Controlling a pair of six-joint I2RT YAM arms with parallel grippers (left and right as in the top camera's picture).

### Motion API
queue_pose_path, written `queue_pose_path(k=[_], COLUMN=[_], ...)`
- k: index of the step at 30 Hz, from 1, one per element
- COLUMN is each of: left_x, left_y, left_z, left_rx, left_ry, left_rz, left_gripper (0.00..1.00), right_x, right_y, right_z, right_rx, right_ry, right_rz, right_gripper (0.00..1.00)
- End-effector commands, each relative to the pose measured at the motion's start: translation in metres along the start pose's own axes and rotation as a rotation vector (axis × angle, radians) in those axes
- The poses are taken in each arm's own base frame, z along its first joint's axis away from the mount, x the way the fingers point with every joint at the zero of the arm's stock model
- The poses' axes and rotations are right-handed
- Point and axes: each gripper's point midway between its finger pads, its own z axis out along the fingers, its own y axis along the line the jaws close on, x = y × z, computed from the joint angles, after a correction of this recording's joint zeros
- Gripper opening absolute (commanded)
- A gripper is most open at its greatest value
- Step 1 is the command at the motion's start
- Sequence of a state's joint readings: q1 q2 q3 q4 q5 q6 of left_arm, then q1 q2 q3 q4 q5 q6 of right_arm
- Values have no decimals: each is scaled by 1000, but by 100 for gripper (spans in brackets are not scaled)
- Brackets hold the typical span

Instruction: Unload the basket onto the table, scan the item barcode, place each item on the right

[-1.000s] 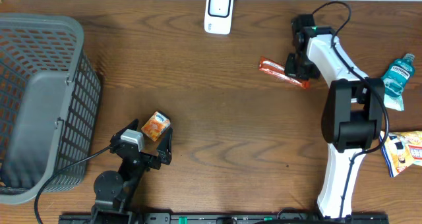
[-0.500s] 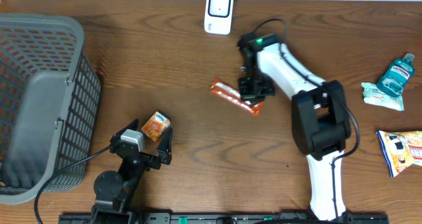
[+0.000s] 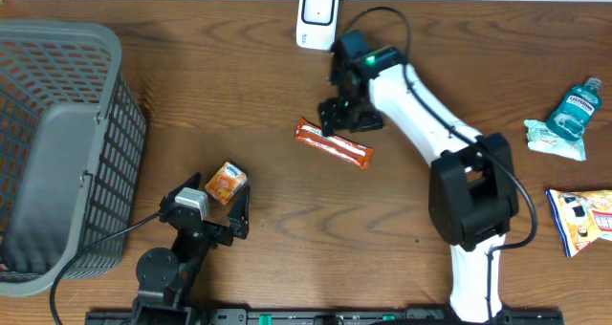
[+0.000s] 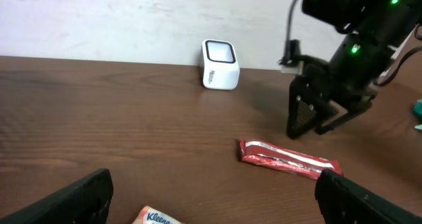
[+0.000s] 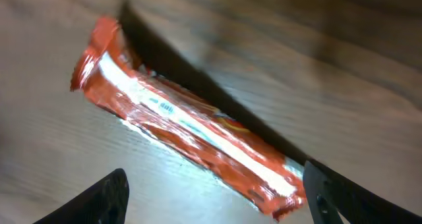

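The item is a red-orange snack bar wrapper point(image 3: 333, 142) lying flat on the table a little in front of the white barcode scanner point(image 3: 317, 16). My right gripper point(image 3: 349, 115) hovers just behind the bar, open and apart from it. In the right wrist view the bar point(image 5: 191, 128) lies slantwise ahead of the open right gripper point(image 5: 221, 204). The left wrist view shows the bar point(image 4: 290, 160), the scanner point(image 4: 219, 64) and the right gripper point(image 4: 323, 115) above the table. My left gripper point(image 4: 217, 207) is open well above the table at the front, with a small Kleenex pack point(image 3: 227, 183) just ahead of it.
A grey mesh basket point(image 3: 57, 143) fills the left side. A blue mouthwash bottle point(image 3: 574, 110) and a snack bag point(image 3: 583, 220) lie at the right edge. The right arm stretches from the front right across to the scanner.
My right arm carried the bar from the right side leftward to in front of the scanner, then opened and let it go onto the table. The left arm has not moved.
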State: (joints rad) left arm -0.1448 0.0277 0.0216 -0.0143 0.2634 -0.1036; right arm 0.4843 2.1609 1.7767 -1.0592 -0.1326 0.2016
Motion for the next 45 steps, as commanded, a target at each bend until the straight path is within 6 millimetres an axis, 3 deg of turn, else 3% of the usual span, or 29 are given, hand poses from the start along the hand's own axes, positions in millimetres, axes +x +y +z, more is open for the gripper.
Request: queue_pose_path(k=[1, 5, 7, 14, 17, 21, 29, 33, 38, 40, 41, 45], left_x=[16, 16, 16, 16, 16, 16, 16, 16, 16, 16, 16, 16], left_y=[2, 2, 2, 2, 2, 2, 2, 2, 2, 2, 2, 2], left_z=[1, 1, 1, 1, 1, 1, 1, 1, 1, 1, 1, 1], left_rx=[-2, -2, -3, -2, -2, -3, -3, -2, -2, -2, -2, -2], left_ry=[46, 46, 46, 46, 46, 46, 46, 46, 46, 46, 46, 46], left_rz=[-4, -4, -4, -4, -4, -4, -5, -4, -4, -4, -4, -4], left_gripper=[98, 98, 98, 98, 98, 98, 98, 98, 98, 98, 98, 98], right_x=[-5, -8, -3, 22, 29, 25, 20, 23, 29, 40, 47, 59], right_y=[-2, 1, -5, -22, -23, -11, 9, 4, -24, -31, -34, -33], right_z=[12, 24, 32, 63, 67, 57, 19, 36, 77, 93, 98, 107], right_rx=[189, 305, 351, 414, 419, 412, 387, 395, 477, 482, 486, 437], right_ry=[-44, -97, -98, -64, -43, -76, -157, -134, -59, 8, 39, 94], right_rz=[-184, -237, -247, -264, -271, -290, -312, -340, -414, -452, -456, -458], right_gripper=[79, 67, 59, 46, 54, 61, 63, 58, 53, 40, 15, 1])
